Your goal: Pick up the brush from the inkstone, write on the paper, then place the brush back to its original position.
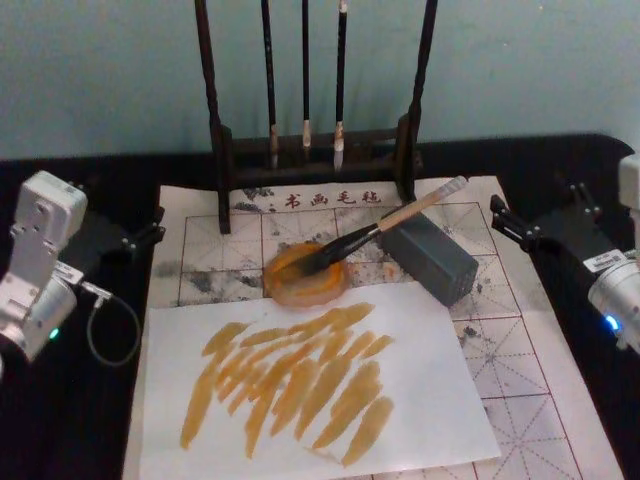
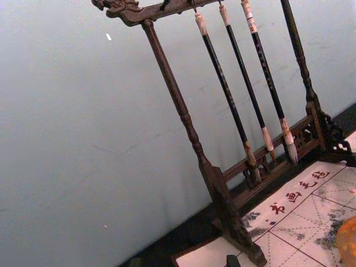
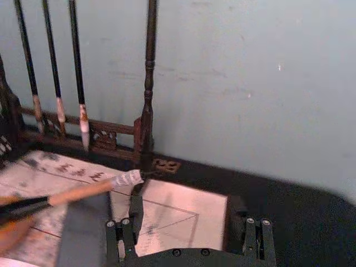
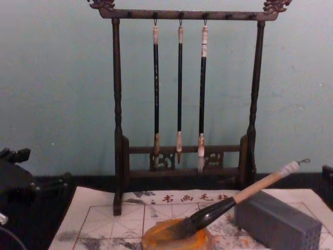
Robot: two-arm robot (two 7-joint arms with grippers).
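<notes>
The black left pincer point(image 1: 158, 226) and right pincer point(image 1: 497, 215) are being carried on boxy white arms point(image 1: 40, 262), the left one being trailed by a grey cable point(image 1: 112, 338).

The brush point(image 1: 382, 226) has a handle of pale, matt wood and below it a glossy black part. The inkstone point(image 1: 303, 278) looks smooth and shiny, like amber glaze. The paper point(image 1: 520, 340) is matt. The grey block point(image 1: 428, 257) is dull, slightly rough. The rack point(image 1: 214, 110) is dark turned wood.
</notes>
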